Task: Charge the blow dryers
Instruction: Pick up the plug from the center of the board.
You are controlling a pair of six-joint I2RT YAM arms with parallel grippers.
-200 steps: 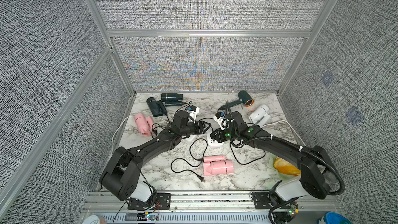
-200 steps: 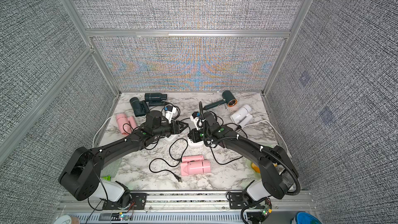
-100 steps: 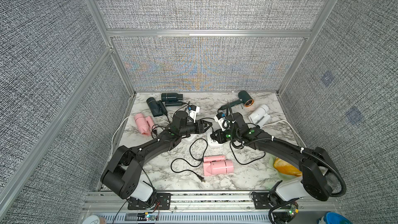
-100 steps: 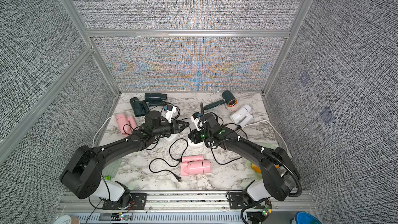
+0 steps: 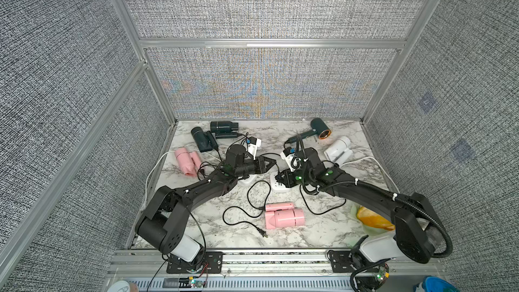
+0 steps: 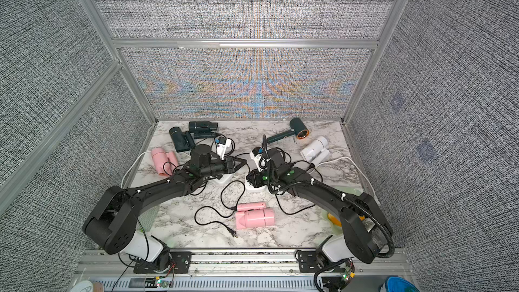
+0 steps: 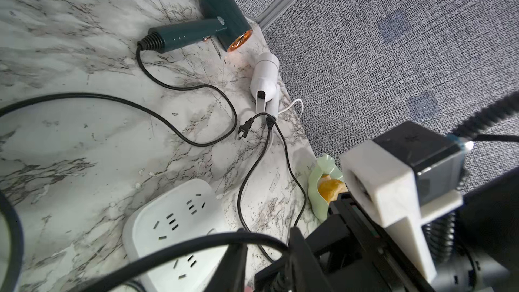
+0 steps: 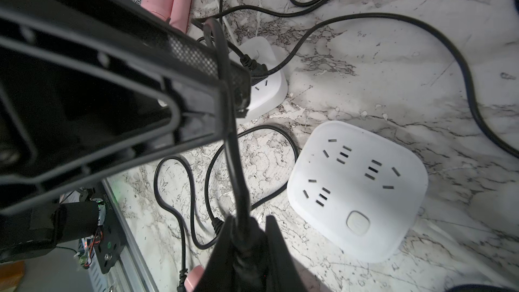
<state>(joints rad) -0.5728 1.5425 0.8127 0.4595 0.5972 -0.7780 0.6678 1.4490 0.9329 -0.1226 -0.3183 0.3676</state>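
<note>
Both arms at socket block (image 5: 278,189), black cord (image 8: 229,136) between them.
Left of block: pink dryer (image 5: 186,161); back-left, folded dark dryer (image 5: 203,139), rear dark dryer (image 5: 223,126). Left gripper (image 7: 266,238) jaws apart, cord crossing them. Right wrist view alone shows right gripper (image 8: 250,220) pinching cord. In front: second pink dryer (image 5: 283,216). Back-right: copper-nozzled dryer (image 5: 320,131), white dryer (image 5: 338,148) near table (image 5: 323,228) edge; bare marble straight behind.

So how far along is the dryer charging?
Done: at least one seated plug in the socket block by the left arm. In hand: the right end effector pinches a black cord near the empty socket block; the left end effector, jaws apart, is at that cord too. Left: a loose plug by the near pink dryer and another plug by the white dryer.
</note>
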